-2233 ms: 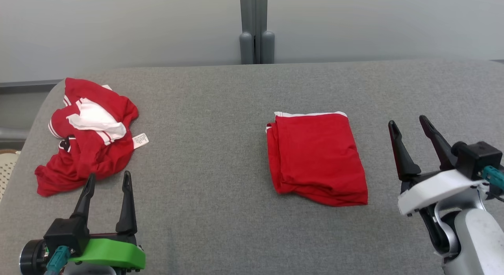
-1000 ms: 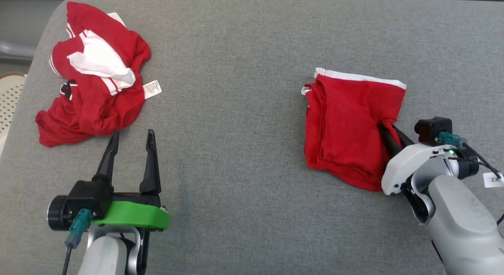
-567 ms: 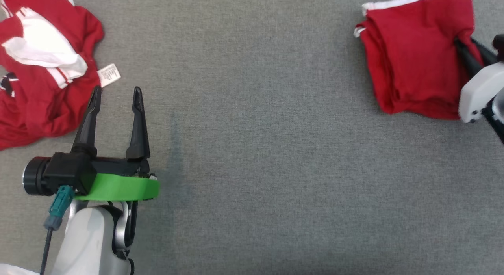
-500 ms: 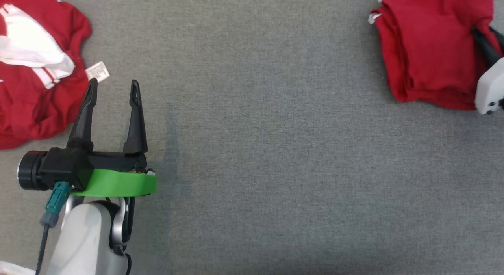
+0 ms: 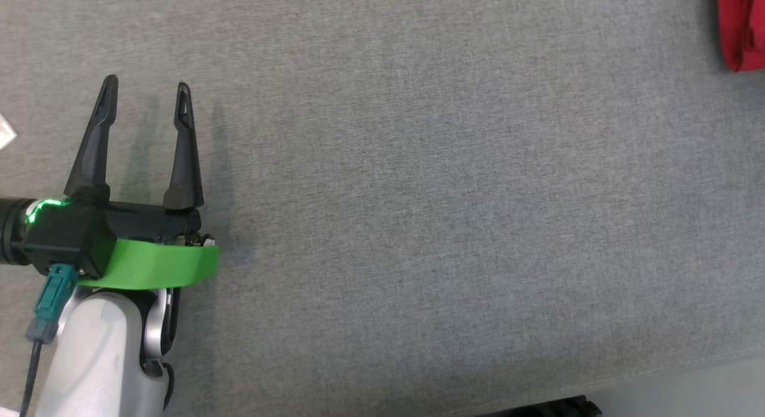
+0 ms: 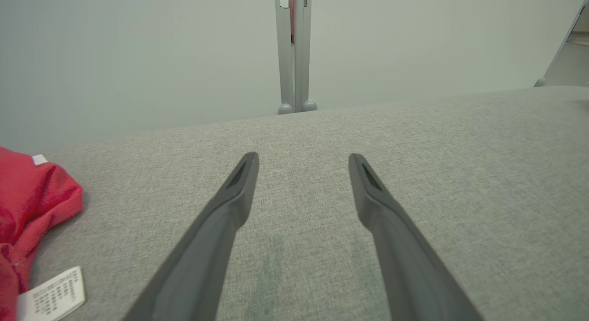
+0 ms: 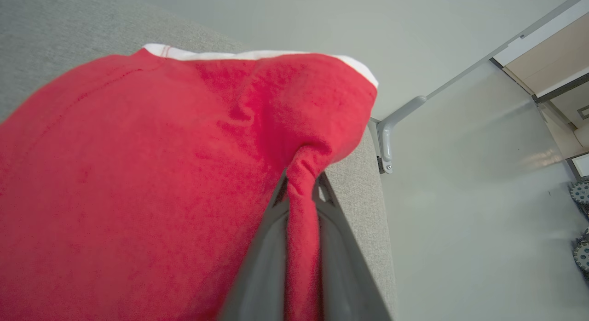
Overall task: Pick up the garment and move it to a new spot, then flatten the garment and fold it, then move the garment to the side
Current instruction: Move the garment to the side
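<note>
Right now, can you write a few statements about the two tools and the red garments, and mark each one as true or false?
1. The left tool is open and holds nothing. True.
2. The right tool is open above the cloth. False: it is shut on a pinch of the garment.
3. The garment has a white edge. True.
4. A label lies between the left tool's fingers. False: it lies off to their left, by the other garment.
</note>
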### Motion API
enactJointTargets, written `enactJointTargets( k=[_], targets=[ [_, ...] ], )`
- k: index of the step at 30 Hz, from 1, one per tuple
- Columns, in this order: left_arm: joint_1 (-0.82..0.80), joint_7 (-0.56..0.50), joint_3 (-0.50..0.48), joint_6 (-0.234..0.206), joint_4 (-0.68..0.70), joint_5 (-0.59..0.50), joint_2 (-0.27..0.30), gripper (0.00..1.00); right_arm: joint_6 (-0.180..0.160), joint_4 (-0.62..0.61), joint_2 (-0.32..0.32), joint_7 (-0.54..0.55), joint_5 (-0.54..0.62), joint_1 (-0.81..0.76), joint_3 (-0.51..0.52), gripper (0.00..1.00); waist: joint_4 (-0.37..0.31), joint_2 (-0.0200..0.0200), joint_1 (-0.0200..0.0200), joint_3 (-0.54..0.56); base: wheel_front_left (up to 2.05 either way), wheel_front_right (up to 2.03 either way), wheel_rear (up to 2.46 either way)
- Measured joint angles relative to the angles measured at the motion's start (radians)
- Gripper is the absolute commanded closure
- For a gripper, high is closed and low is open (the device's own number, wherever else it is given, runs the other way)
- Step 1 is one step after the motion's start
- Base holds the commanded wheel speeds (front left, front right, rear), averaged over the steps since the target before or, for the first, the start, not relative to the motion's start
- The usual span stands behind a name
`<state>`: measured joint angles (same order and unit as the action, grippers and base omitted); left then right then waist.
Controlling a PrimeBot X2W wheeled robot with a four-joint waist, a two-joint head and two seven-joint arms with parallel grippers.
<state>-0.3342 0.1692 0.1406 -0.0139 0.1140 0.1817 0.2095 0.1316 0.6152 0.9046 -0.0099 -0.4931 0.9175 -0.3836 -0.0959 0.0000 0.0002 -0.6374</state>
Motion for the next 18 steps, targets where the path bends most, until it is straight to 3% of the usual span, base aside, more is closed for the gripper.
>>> enactJointTargets(
  k=[6, 7, 8, 9, 13, 18],
  targets=[
    [0.004, -0.010, -0.001, -0.008, 0.031, 0.000, 0.007, 0.00, 0.000, 0.032, 0.006, 0.015, -0.008, 0.063, -0.017, 1.00, -0.022, 0.0000, 0.0000, -0.024, 0.00, 0.00, 0.00],
    [0.005, -0.011, -0.001, -0.008, 0.034, 0.001, 0.007, 0.00, 0.000, 0.039, 0.002, 0.014, -0.005, 0.075, -0.023, 0.78, -0.020, 0.0000, 0.0000, -0.024, 0.00, 0.00, 0.00],
    [0.006, -0.011, -0.001, -0.009, 0.035, 0.001, 0.007, 0.00, 0.000, 0.045, 0.001, 0.007, 0.004, 0.085, -0.026, 0.07, -0.018, 0.0000, 0.0000, -0.023, 0.00, 0.00, 0.00],
    [0.005, -0.010, 0.000, -0.009, 0.034, 0.002, 0.007, 0.00, 0.000, 0.057, -0.003, -0.003, 0.012, 0.101, -0.026, 0.00, -0.015, 0.0000, 0.0000, -0.022, 0.00, 0.00, 0.00],
    [0.007, 0.006, 0.002, -0.013, 0.014, 0.011, 0.001, 0.00, 0.000, 0.106, -0.013, -0.044, 0.067, 0.142, -0.025, 0.00, -0.002, 0.0000, 0.0000, -0.007, 0.00, 0.00, 0.00],
    [0.032, 0.030, -0.007, -0.014, -0.027, 0.033, -0.006, 0.00, 0.000, 0.126, -0.082, -0.108, 0.062, 0.153, -0.023, 0.00, 0.010, 0.0000, -0.0001, 0.042, 0.00, 0.00, 0.00]
  ],
)
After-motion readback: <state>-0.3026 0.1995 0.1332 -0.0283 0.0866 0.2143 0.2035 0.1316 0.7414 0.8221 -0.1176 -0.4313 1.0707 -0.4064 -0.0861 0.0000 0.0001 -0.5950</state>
